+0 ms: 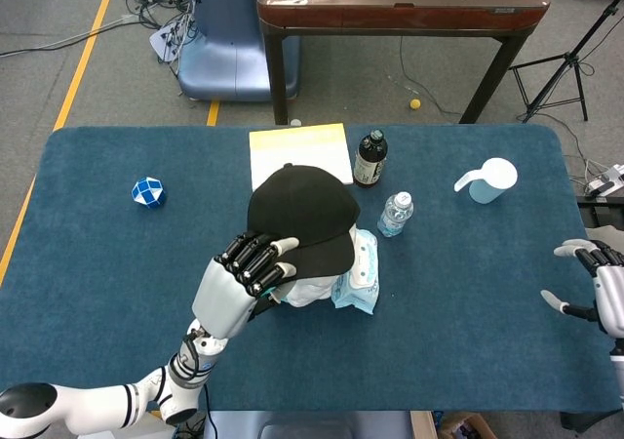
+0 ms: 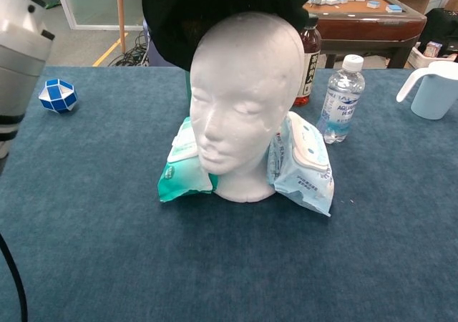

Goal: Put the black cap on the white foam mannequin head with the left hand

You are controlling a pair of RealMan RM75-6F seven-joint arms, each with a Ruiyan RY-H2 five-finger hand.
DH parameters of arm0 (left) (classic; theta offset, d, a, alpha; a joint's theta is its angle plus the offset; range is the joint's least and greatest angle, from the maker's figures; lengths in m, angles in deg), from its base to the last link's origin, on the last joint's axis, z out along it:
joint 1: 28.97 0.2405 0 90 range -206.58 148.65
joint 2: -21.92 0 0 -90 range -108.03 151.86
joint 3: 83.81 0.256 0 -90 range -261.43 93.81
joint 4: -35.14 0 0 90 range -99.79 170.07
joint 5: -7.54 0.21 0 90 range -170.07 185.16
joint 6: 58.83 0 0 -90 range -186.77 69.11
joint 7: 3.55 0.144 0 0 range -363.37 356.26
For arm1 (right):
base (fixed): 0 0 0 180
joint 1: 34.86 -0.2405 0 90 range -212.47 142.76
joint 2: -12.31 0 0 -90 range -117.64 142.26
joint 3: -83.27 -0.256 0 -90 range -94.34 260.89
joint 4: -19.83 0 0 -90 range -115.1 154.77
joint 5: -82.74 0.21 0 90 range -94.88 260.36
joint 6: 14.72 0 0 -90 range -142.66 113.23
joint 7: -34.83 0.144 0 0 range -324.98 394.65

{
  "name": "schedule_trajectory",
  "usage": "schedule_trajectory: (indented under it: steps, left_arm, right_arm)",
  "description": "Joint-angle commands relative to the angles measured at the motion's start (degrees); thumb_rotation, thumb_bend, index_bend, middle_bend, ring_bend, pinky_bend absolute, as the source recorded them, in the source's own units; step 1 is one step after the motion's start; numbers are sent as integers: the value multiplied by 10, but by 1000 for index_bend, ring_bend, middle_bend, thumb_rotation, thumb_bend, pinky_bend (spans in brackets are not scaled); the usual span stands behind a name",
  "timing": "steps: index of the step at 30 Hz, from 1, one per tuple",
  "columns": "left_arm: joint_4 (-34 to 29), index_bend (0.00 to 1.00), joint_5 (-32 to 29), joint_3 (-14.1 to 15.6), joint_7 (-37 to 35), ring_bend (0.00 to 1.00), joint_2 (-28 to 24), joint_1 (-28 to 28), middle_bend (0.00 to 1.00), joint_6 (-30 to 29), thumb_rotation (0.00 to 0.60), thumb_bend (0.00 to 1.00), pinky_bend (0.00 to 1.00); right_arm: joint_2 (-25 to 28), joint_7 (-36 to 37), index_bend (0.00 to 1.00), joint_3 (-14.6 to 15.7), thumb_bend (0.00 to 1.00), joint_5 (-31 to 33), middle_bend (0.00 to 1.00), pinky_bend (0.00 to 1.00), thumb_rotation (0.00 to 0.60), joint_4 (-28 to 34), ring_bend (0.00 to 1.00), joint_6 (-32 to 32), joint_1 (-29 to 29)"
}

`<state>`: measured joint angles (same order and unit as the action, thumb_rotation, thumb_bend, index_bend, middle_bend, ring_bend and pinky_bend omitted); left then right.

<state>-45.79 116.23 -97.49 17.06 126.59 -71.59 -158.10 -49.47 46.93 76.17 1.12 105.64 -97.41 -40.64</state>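
My left hand (image 1: 244, 273) grips the brim of the black cap (image 1: 302, 215) and holds it over the crown of the white foam mannequin head (image 2: 243, 100). From the chest view the cap (image 2: 222, 7) sits over the top and back of the head, with the face still bare; the left forearm (image 2: 21, 50) shows at the upper left. In the head view the cap hides most of the mannequin head (image 1: 307, 291). My right hand (image 1: 597, 288) hovers open above the table near its right edge, fingers spread, holding nothing.
Two wet-wipe packs (image 2: 304, 164) (image 2: 182, 164) flank the mannequin's neck. Behind stand a dark bottle (image 1: 370, 158), a water bottle (image 1: 395, 213), a yellow pad (image 1: 299, 149) and a white jug (image 1: 487, 179). A blue-white puzzle ball (image 1: 147, 191) lies at the left.
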Motion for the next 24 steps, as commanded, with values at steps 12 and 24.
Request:
schedule_trajectory:
  steps: [12, 24]
  left_arm:
    - [-7, 794, 26, 52, 29, 347, 2, 32, 390, 21, 600, 380, 378]
    - [5, 731, 36, 80, 43, 322, -6, 53, 383, 45, 600, 381, 366]
  right_arm:
    - [-1, 2, 353, -6, 44, 17, 301, 265, 600, -6, 210, 17, -5]
    - [-2, 3, 353, -10, 44, 30, 301, 265, 600, -12, 210, 32, -10]
